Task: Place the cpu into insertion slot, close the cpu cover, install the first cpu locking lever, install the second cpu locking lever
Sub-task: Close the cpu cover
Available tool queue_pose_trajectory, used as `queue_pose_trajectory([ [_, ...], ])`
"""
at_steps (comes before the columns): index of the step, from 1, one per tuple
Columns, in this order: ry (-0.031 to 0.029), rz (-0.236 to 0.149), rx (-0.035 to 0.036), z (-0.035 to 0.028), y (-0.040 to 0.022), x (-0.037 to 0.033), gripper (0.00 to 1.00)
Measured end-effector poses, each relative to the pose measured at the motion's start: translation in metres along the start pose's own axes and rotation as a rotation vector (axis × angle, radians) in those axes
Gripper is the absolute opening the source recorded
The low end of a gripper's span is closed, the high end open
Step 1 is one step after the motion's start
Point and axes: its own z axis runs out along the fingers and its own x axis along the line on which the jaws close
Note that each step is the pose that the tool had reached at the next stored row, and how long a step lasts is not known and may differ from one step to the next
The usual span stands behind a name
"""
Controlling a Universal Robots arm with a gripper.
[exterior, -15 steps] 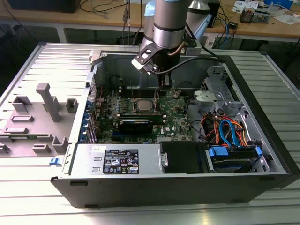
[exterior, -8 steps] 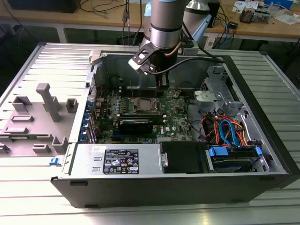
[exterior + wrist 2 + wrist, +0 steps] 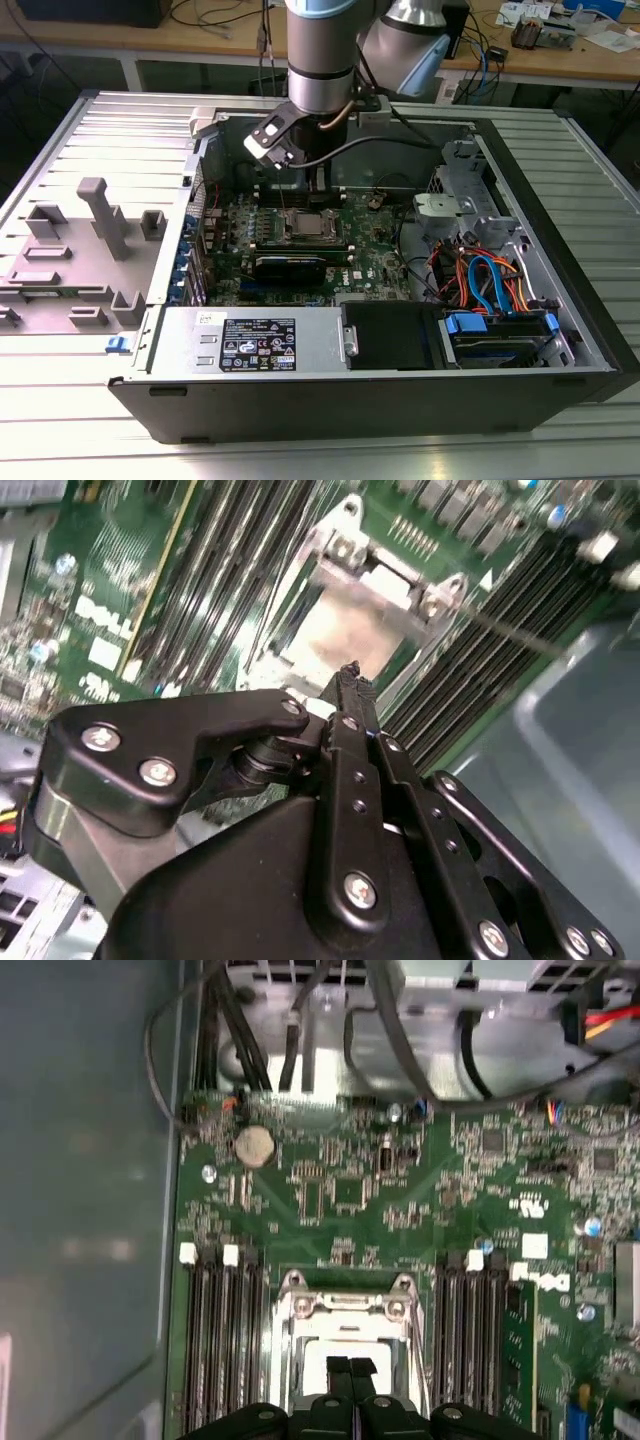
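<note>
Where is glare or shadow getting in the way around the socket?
In the second wrist view, bright glare washes over the cpu cover and the memory slots beside it; in the first wrist view the cpu cover shines pale but its edges read, with the gripper dark over it; the exterior view is unevenly lit, the socket dim inside the case and the table around it glaring.

The cpu (image 3: 315, 1345) is a small flat square with a dull silver-grey top. It lies level in the slot, straight under the tips of the claw (image 3: 350, 1368), which partly hide it. The slot (image 3: 303, 226) is a square socket with a thin metal rim, set flat in the green board directly below the claw in the exterior view. The cover (image 3: 345, 1305), a thin silver frame with a square hole in its middle, lies flat over the slot and frames the cpu. Its edge with two round fasteners sits just beyond the claw's tips.
</note>
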Motion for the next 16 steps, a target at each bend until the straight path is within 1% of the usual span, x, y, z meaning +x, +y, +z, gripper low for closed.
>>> queue_pose_trajectory([
  [1, -0.0001, 0.000, 0.0001, 0.0019, -0.0034, 0.0002, 0.11],
  [2, -0.0001, 0.000, 0.0001, 0.0032, -0.0049, 0.0002, 0.11],
  [3, -0.0002, 0.000, 0.0001, 0.0062, -0.0073, 0.0004, 0.11],
  [7, 0.0000, 0.000, 0.0000, 0.0125, -0.0140, 0.0008, 0.11],
  [10, -0.0001, 0.000, 0.0001, 0.0170, -0.0209, 0.0011, 0.11],
  [14, 0.0000, 0.000, 0.0000, 0.0204, -0.0260, 0.0014, 0.11],
  [16, -0.0001, 0.000, 0.0001, 0.0242, -0.0288, 0.0015, 0.11],
])
